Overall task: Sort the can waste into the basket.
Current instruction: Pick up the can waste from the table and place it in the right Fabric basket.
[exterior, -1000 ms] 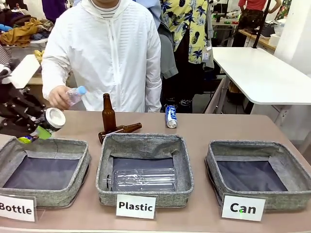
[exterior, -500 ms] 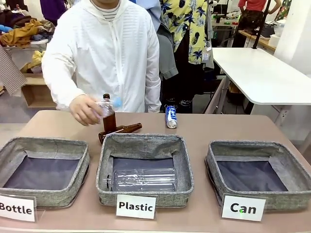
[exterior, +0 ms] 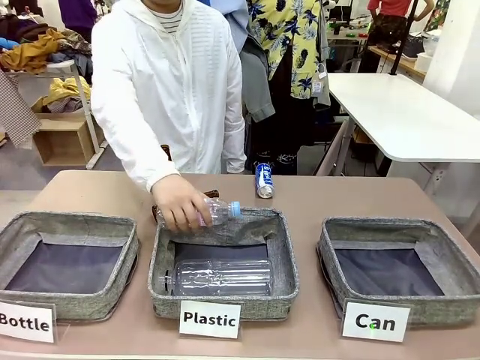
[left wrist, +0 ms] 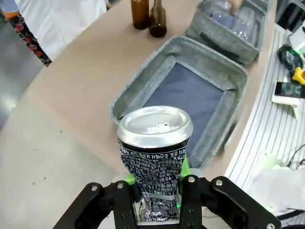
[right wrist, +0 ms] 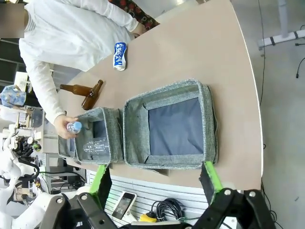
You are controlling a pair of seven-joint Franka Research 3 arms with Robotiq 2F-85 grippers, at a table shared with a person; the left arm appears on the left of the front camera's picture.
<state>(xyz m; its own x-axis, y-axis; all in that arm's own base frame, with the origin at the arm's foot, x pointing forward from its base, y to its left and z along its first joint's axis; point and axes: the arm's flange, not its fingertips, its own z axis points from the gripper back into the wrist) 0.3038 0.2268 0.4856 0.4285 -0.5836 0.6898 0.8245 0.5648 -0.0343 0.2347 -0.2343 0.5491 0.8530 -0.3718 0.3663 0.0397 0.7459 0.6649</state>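
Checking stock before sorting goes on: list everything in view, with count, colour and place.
Baskets: 3, grey; Bottle basket left, Plastic basket middle, Can basket right.
Black can: 1, silver top; in left gripper.
Blue can: 1, blue-white; lying on table, far side.
Brown bottles: 2; behind Plastic basket.
Plastic bottles: 2, clear; one in Plastic basket, one in person's hand.
Person's hand: 1; at Plastic basket's far rim.
Left gripper: shut on black can.
Right gripper: open, facing Can basket.

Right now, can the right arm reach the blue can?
Probably yes: the right fingers stand open and empty, and the blue can lies alone on bare table, clear of the person's hand.
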